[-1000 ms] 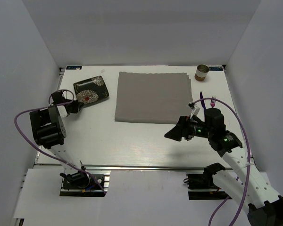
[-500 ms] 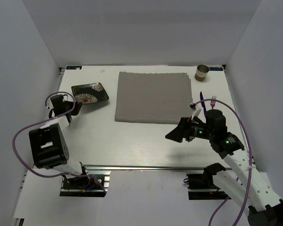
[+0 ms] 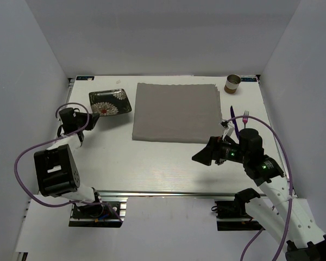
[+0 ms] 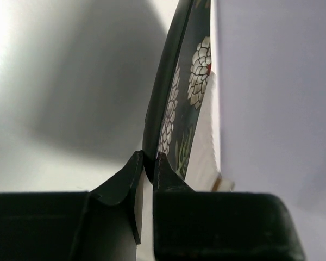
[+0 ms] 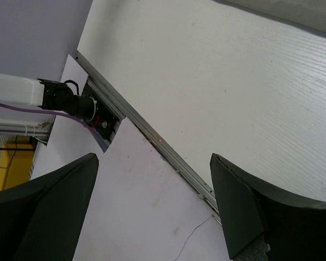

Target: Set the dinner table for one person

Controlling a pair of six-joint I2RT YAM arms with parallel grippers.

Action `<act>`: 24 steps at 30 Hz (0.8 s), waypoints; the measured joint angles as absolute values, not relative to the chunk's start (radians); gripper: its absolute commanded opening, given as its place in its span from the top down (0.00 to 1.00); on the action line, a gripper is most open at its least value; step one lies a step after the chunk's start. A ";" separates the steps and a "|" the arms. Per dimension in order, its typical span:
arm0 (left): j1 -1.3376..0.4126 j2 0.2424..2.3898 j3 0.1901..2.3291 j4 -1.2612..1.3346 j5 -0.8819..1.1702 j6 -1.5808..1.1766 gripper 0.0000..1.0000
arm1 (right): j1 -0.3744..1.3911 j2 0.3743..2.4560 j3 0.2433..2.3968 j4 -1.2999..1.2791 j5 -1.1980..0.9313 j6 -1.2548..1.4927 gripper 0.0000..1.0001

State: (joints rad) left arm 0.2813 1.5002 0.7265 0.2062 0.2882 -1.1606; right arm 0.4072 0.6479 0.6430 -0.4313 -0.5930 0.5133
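White and flat, the large rectangular dinner table (image 3: 152, 157) fills the floor of the enclosure, with a metal rail (image 3: 168, 193) along its near edge; it lies beneath both claws. A grey cloth placemat (image 3: 176, 111) is spread on its far middle part. Left of the placemat, and just apart from it, is a black rectangular plate with white flower patterns (image 3: 110, 102).

The left gripper (image 3: 92, 118) sits over the table's left side and is clenched on the near rim of that plate; the left wrist view shows the thin dark rim pinched between the two fingers (image 4: 127, 185). The plate is lifted off the table.

The right gripper (image 3: 200, 156) hangs over the table's near right part, just beyond the placemat's near right corner, its fingers spread wide with nothing between them but bare tabletop and rail.

A small brown tin cup (image 3: 232, 83) stands at the far right corner. A purple fork (image 3: 245, 116) and a dark blue knife (image 3: 232, 116) lie side by side near the right edge.
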 measured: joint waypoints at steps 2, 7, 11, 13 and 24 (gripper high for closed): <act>0.253 1.500 0.727 0.251 0.323 -1.166 1.00 | 0.407 0.641 0.643 -0.441 -0.579 0.513 0.11; 0.153 1.499 0.729 0.348 0.364 -1.171 1.00 | 0.407 0.638 0.645 -0.458 -0.548 0.511 0.11; 0.032 1.520 0.741 0.399 0.360 -1.176 1.00 | 0.407 0.645 0.664 -0.482 -0.516 0.495 0.11; -0.041 1.555 0.750 0.436 0.347 -1.188 1.00 | 0.406 0.656 0.696 -0.504 -0.490 0.480 0.11; -0.326 1.813 0.855 0.523 0.220 -1.278 1.00 | 0.406 0.648 0.795 -0.592 -0.398 0.418 0.11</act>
State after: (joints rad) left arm -0.3260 1.8126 0.8551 0.5228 0.2199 -1.2778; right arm 0.4061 0.6483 0.7952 -0.5919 -0.3981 0.4183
